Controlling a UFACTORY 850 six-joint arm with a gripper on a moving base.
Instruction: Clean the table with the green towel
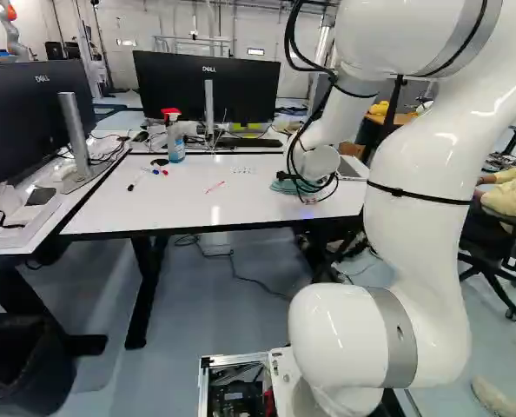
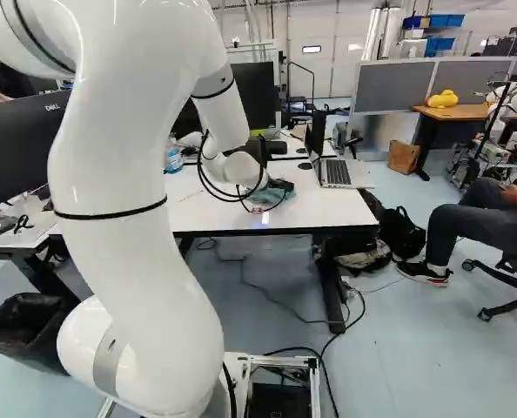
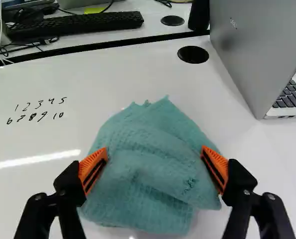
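Note:
In the right base view my gripper (image 2: 280, 185) is low over the right part of the white table (image 2: 328, 205), partly behind cables. The teal-green towel (image 2: 276, 198) lies crumpled on the tabletop beneath it. From the wrist, the gripper (image 3: 154, 151) stands wide open, one orange-padded finger at either side of the towel (image 3: 148, 172). Its fingers reach the towel's side edges without visibly squeezing it. Two rows of handwritten black numbers (image 3: 41, 109) are on the tabletop beside the towel.
An open laptop (image 3: 260, 55) stands beside the towel. Monitors (image 1: 184, 87) and a keyboard (image 3: 78, 25) are behind. A spray bottle (image 1: 175, 143), markers (image 1: 154, 171) and a small red mark (image 1: 215, 187) are farther left. Another robot (image 1: 13, 30) stands far back.

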